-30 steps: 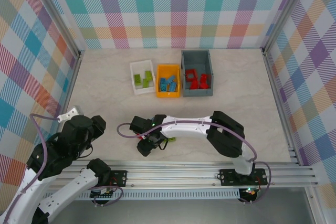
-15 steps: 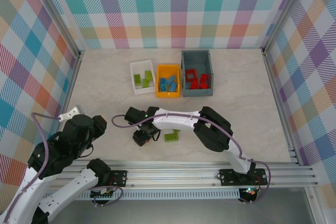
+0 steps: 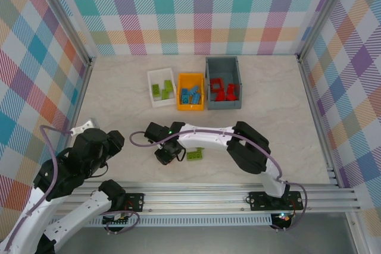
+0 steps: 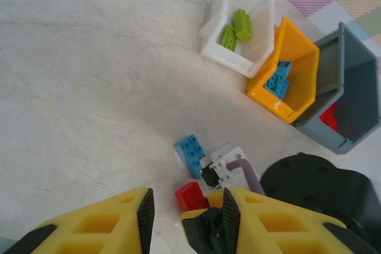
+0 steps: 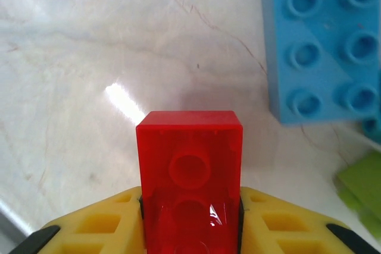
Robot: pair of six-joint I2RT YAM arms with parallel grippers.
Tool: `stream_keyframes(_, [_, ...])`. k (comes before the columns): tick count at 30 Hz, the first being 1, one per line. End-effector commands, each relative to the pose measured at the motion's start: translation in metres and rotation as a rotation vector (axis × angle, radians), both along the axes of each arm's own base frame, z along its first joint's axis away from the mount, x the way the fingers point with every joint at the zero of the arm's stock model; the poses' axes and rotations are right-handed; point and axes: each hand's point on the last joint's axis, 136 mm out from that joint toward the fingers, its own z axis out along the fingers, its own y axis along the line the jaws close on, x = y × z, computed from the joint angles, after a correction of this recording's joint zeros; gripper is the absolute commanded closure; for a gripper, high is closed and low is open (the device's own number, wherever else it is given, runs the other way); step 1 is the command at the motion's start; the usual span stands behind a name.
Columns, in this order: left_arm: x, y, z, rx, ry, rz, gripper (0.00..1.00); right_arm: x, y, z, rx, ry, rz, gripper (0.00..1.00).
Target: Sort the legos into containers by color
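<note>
Pick-up step: right gripper [image 5: 190, 221], jaws clenched on 1 red brick [image 5: 189, 153] at the bench [image 5: 83, 57]; left gripper [image 4: 186, 221], jaws parted, empty. Next, carry it into the grey bin [image 3: 222, 59].

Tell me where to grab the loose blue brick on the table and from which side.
Pinch the blue brick across two opposite side walls, coming straight down from above. It lies flat on the table with its studs up, so the walls are the smooth, parallel faces; bare table lies along its left wall in the right wrist view.
</note>
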Motion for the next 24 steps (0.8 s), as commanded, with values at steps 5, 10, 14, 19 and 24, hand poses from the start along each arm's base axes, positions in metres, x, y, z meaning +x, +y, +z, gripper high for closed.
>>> stream_keyframes(5, [0.031, -0.088, 0.018, -0.16, -0.005, -0.297, 0.63, 0.032, -0.049, 0.098, 0.179, -0.071, -0.177, 0.65])
stream_keyframes(10, [0.066, -0.165, 0.038, -0.192, -0.03, -0.465, 0.63, 0.104, -0.125, 0.133, 0.231, -0.114, -0.449, 0.65])
stream_keyframes(14, [0.098, -0.227, 0.039, -0.123, -0.046, -0.555, 0.63, 0.174, -0.179, 0.147, 0.202, -0.203, -0.657, 0.65])
stream_keyframes(19, [0.141, -0.275, 0.032, -0.084, -0.088, -0.553, 0.63, 0.256, -0.23, 0.144, 0.057, -0.303, -0.852, 0.66])
stream_keyframes(24, [0.169, -0.296, 0.03, -0.053, -0.124, -0.536, 0.63, 0.314, -0.251, 0.13, -0.069, -0.364, -0.899, 0.66])
